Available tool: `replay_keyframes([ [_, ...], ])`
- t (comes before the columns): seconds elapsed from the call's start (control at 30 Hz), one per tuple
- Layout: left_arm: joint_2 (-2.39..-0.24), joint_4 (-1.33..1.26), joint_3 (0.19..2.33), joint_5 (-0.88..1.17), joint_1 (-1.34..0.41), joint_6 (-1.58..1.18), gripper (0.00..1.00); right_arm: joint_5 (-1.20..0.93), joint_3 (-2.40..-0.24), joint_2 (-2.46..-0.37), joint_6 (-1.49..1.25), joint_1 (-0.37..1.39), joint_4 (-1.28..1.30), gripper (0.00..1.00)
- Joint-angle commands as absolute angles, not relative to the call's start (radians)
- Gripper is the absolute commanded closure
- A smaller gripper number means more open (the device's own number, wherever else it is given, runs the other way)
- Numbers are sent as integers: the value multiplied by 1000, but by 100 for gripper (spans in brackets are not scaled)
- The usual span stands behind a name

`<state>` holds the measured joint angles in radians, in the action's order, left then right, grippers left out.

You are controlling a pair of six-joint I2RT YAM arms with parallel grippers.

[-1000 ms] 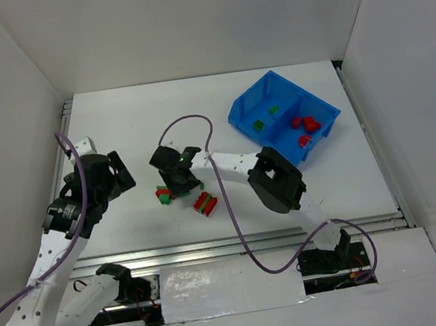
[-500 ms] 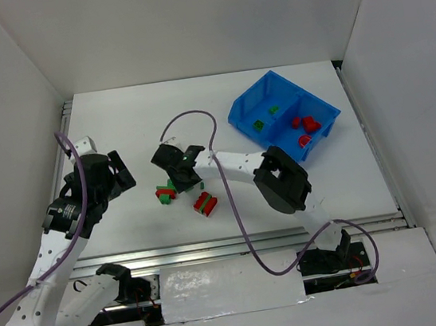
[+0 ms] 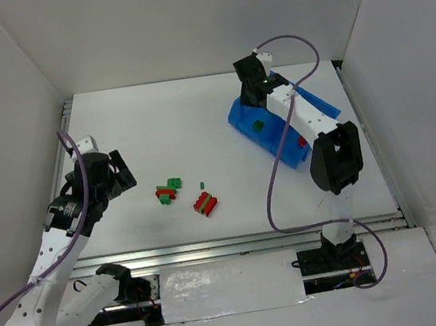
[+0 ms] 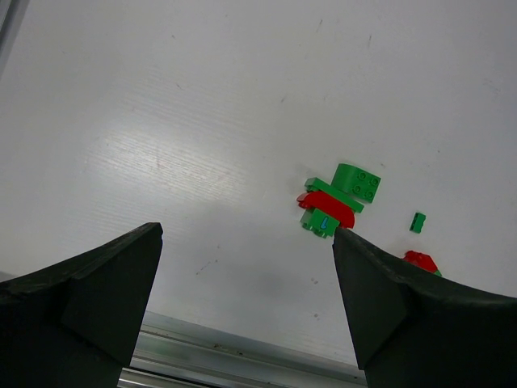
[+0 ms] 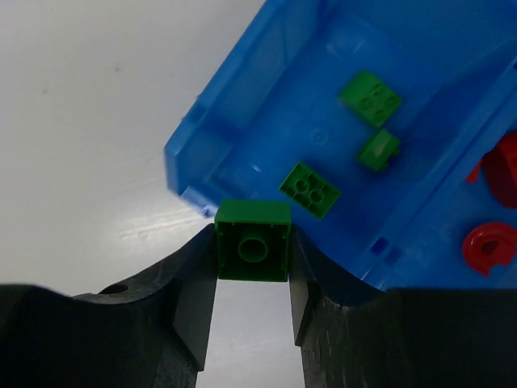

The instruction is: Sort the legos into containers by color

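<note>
Looks about halfway: at 7 o'clock a few red-and-green legos (image 3: 167, 191) are left unsorted near the wide-open left gripper (image 4: 246, 242), while at 1 o'clock a green brick (image 5: 254, 242) is clamped in the right gripper (image 5: 253, 279) at the edge of the blue bin (image 3: 243, 119), green side.

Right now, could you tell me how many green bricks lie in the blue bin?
3, sharing one bin compartment: far brick, middle brick, near brick. The right gripper holds a fourth brick. More may hide.
</note>
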<state>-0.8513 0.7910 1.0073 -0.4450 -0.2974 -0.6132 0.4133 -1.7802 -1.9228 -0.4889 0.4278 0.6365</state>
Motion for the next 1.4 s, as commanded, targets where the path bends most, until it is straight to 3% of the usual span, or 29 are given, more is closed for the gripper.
replay_keyframes([
  [0.0,-857,759,997,-431,-291,-591,1,468,-1873,-2008,-477,416,689,70],
  [0.1,-868,761,1002,-425,-290,-586,0,468,-1934,-2064,-472,371,678,64],
  [0.17,-870,758,1000,-420,-288,-583,0,459,-2023,-2123,-460,357,702,54],
  [0.2,-870,756,999,-419,-288,-581,0,460,-2048,-2138,-454,351,712,33],
  [0.27,-870,752,997,-411,-288,-577,1,456,-2109,-2169,-423,351,724,5],
  [0.3,-871,752,997,-408,-288,-575,0,451,-2127,-2174,-422,351,732,0],
  [0.5,-882,756,1005,-417,-268,-581,1,399,-2117,-2112,-391,419,703,0],
  [0.6,-881,762,1008,-436,-247,-592,1,249,-2033,-2079,-391,515,664,0],
  [0.73,-865,782,1012,-480,-216,-620,0,326,-1951,-2089,-497,716,647,0],
  [0.9,-848,767,1000,-453,-209,-608,1,442,-2054,-2212,-690,897,775,0],
  [1.37,-825,749,993,-385,-209,-583,1,396,-2006,-2338,-844,976,738,6],
])
